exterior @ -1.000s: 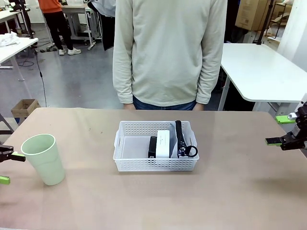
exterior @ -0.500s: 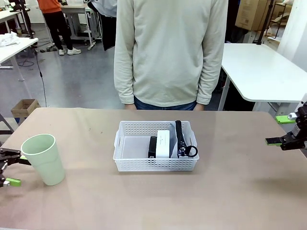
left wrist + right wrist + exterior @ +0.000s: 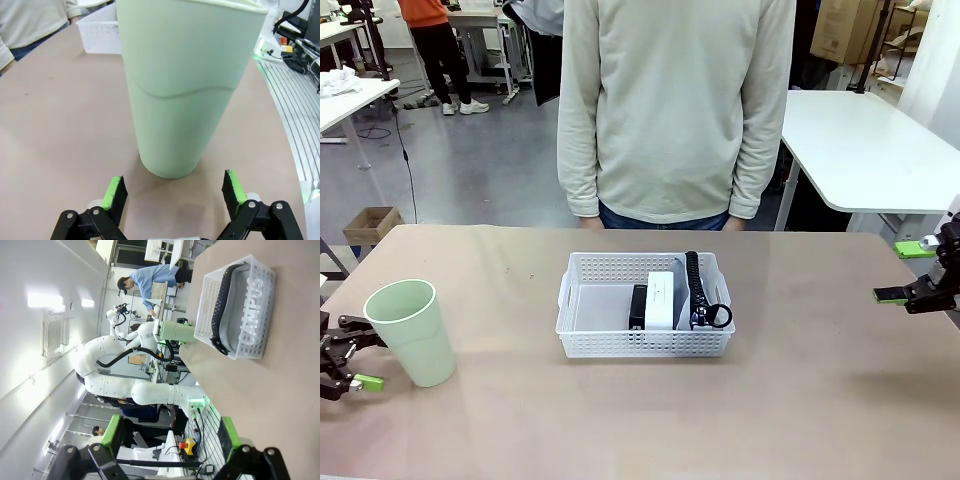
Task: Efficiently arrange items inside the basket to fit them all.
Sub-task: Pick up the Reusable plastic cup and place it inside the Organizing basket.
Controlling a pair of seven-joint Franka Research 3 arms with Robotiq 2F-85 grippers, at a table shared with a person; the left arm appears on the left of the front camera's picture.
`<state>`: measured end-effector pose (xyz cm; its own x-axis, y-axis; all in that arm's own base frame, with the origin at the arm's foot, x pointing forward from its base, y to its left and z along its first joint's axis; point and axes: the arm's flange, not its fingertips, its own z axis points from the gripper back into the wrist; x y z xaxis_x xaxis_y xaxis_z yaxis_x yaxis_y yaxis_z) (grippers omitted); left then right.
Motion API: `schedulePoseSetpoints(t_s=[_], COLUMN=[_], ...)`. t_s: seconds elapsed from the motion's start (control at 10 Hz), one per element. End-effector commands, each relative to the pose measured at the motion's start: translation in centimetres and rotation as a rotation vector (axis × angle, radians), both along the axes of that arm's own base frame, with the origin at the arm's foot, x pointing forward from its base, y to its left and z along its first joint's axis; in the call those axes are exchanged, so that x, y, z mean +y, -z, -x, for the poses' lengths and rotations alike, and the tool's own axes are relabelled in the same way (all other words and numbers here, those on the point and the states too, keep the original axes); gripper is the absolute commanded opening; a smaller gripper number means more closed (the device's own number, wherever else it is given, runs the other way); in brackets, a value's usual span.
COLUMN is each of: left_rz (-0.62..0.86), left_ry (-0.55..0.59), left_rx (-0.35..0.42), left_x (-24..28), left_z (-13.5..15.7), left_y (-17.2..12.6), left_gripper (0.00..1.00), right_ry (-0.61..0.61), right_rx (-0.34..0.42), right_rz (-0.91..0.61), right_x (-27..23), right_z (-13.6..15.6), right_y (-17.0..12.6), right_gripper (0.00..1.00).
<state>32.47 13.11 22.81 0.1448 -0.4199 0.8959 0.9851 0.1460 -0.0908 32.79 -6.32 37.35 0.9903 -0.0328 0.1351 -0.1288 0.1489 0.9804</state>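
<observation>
The white basket [image 3: 642, 343] sits mid-table and holds three items. A small black slab [image 3: 638, 305] and a white box [image 3: 662, 298] stand on edge in it. To their right is the grey pouch [image 3: 696, 290], with its black zipper along its top edge. The pale green cup [image 3: 412, 330] stands upright at the table's left. My left gripper [image 3: 360, 353] is open just left of it, and the cup [image 3: 190, 85] rises right ahead of the open fingers [image 3: 113, 193]. My right gripper [image 3: 905, 271] hangs open at the far right, away from the basket [image 3: 210, 295] and the "CAMPUS" pouch [image 3: 246, 302].
A person in a pale sweatshirt [image 3: 670, 110] stands at the far edge, behind the basket, with hands out of sight. The brown table [image 3: 820, 400] has free room around the basket. A white table [image 3: 870, 140] stands beyond at the right.
My left gripper has slid to the right, in toward the cup, still open. The right gripper, the basket and its contents have not moved.
</observation>
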Motion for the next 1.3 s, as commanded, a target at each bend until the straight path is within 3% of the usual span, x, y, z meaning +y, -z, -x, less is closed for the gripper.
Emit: schedulePoseSetpoints(t_s=[0.0,0.1,1.2], left_rz=[-0.042,0.000,0.031], left_ry=[-0.069,0.000,-0.020], left_rx=[-0.002,0.000,0.014], left_x=[-0.61,0.00,-0.31], left_z=[0.19,0.00,-0.17], left_y=[0.40,0.00,0.48], left_gripper=[1.00,1.00,1.00], right_ry=[0.010,0.010,0.010], right_rx=[0.017,0.017,0.017], right_rz=[0.006,0.006,0.006], right_x=[0.12,0.12,0.12], right_z=[-0.01,-0.01,-0.01], right_y=[-0.38,-0.38,-0.38], right_gripper=[1.00,1.00,1.00])
